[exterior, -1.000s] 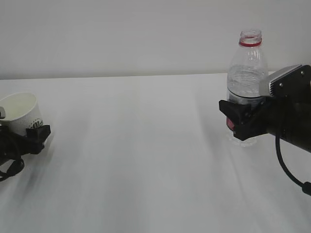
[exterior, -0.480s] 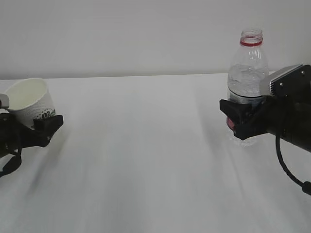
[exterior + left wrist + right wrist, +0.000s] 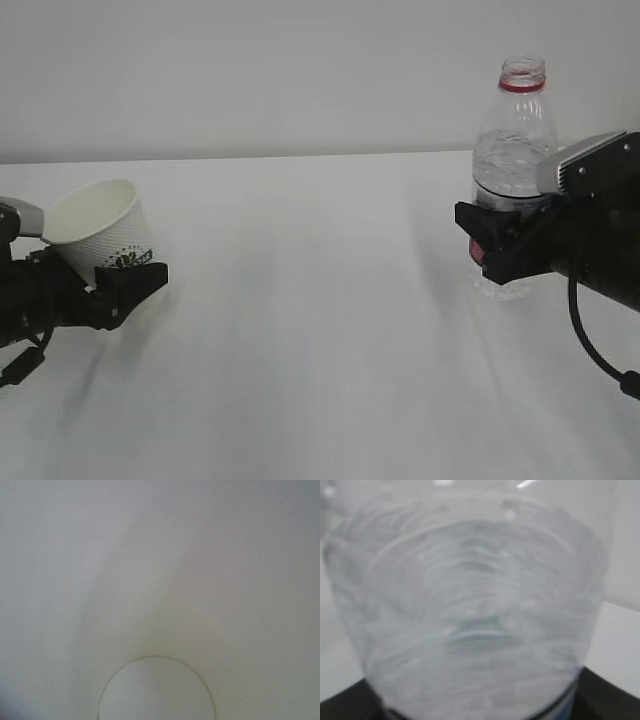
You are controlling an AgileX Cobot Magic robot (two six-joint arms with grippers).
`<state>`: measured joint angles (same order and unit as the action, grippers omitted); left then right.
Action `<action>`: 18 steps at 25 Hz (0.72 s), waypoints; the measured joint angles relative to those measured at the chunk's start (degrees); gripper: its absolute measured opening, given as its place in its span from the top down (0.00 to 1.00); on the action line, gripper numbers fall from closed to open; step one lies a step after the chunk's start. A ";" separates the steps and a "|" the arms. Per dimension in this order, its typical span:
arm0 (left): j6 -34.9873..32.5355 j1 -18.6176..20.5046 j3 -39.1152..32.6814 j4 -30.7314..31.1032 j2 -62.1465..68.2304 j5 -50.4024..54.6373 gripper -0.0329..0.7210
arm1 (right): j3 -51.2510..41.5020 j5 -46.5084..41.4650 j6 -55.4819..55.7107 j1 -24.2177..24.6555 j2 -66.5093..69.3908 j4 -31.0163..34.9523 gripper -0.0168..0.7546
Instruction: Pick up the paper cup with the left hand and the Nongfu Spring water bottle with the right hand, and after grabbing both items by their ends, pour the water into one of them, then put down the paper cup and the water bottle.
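Exterior view: at the lower left of the frame the left hand [image 3: 115,287] has its jaws closed around the lower end of the paper cup [image 3: 100,233], which tilts with its open mouth toward the upper left. Gripping the base probably leaves the rim free to receive the pour. At the right of the frame the right hand [image 3: 492,248] has its jaws closed on the lower body of the Nongfu Spring water bottle [image 3: 513,165], which stands upright, uncapped, its red neck ring at the top. Whether its base touches the white counter [image 3: 320,340] or hangs just above it I cannot tell. Cup and bottle are well apart, so the pour looks not yet begun.

Left wrist view: the frame is filled by the pale inside of the paper cup [image 3: 200,580], with the round bottom at the lower middle. It appears dry, which the exterior view cannot show. The jaws are not visible here.

Right wrist view: the ribbed clear wall of the bottle [image 3: 470,605] fills the frame, blurred; the water level is not legible. Dark jaw parts show at the lower corners, hugging the bottle.
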<state>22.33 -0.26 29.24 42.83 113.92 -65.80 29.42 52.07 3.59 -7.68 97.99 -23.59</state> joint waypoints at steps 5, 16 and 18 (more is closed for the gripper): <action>1.54 -4.64 1.64 3.91 0.00 0.11 0.19 | 0.00 -0.03 0.00 0.00 0.00 0.24 0.35; 5.42 -17.11 8.14 6.48 0.00 0.11 0.19 | 0.00 -0.13 0.00 0.00 0.00 0.24 0.35; 6.51 -18.57 9.42 7.86 0.00 0.33 0.19 | 0.00 -0.13 0.00 0.00 0.00 0.24 0.35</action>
<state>28.85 -18.83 38.66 50.69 113.92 -65.47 29.42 51.94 3.59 -7.68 97.99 -23.35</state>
